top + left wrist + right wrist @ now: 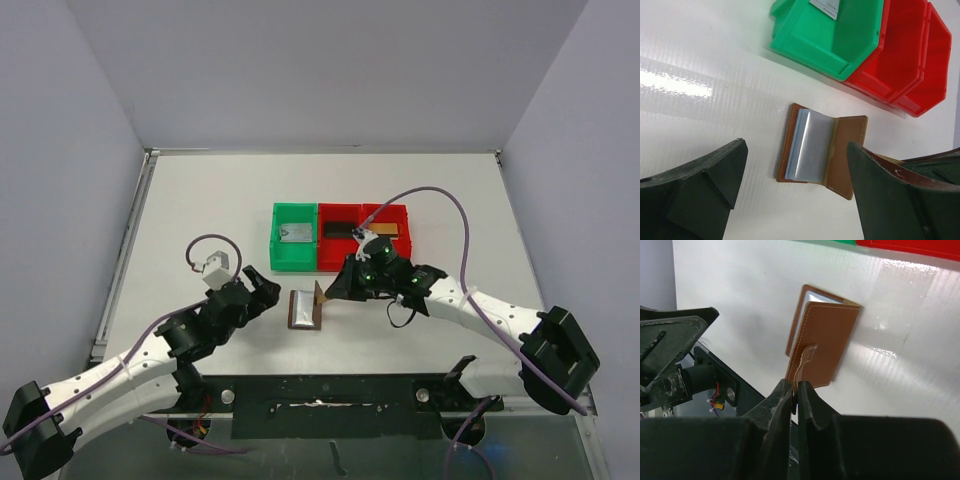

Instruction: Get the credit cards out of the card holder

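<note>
While low, right fingers (780,410) on holder (822,340).

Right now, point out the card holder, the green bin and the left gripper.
card holder (820,150): left wrist view, on the pale inner sleeve.
green bin (294,261): top external view, on its near wall.
left gripper (268,288): top external view, midway between its open fingertips.

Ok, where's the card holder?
In the top view the card holder lies open at centre, between the left gripper and right gripper, just nearer than the green bin.
</note>
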Controlling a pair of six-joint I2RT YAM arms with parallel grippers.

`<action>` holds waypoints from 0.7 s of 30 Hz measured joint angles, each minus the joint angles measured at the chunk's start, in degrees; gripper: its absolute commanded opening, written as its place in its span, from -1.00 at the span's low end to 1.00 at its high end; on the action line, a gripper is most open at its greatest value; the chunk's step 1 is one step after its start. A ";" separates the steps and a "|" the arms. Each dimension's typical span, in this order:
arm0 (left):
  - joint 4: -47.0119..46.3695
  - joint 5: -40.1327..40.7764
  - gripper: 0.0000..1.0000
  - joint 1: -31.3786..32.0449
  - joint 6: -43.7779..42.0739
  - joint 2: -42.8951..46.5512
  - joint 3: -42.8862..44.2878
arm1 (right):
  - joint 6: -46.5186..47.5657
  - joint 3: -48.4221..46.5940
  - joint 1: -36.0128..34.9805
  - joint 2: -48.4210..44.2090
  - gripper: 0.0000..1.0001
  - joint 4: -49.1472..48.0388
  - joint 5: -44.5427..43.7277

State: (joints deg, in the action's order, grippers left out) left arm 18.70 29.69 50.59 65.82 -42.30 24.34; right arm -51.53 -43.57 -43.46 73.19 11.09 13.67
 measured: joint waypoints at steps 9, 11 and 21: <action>-7.41 -5.70 0.58 0.00 -4.37 -4.96 0.00 | -1.18 8.92 4.15 -5.42 -0.95 -0.28 -0.55; -9.62 -8.20 0.56 0.00 -5.66 -6.86 0.02 | -1.38 11.50 5.16 -7.17 -0.95 -0.26 -0.79; -17.94 -22.18 0.15 0.00 -12.17 -24.22 5.31 | -1.64 19.30 8.31 -9.60 -0.93 -0.37 -0.96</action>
State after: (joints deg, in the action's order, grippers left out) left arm 0.75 7.51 50.59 53.65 -66.52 29.65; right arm -53.17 -24.27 -35.16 63.59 10.72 12.71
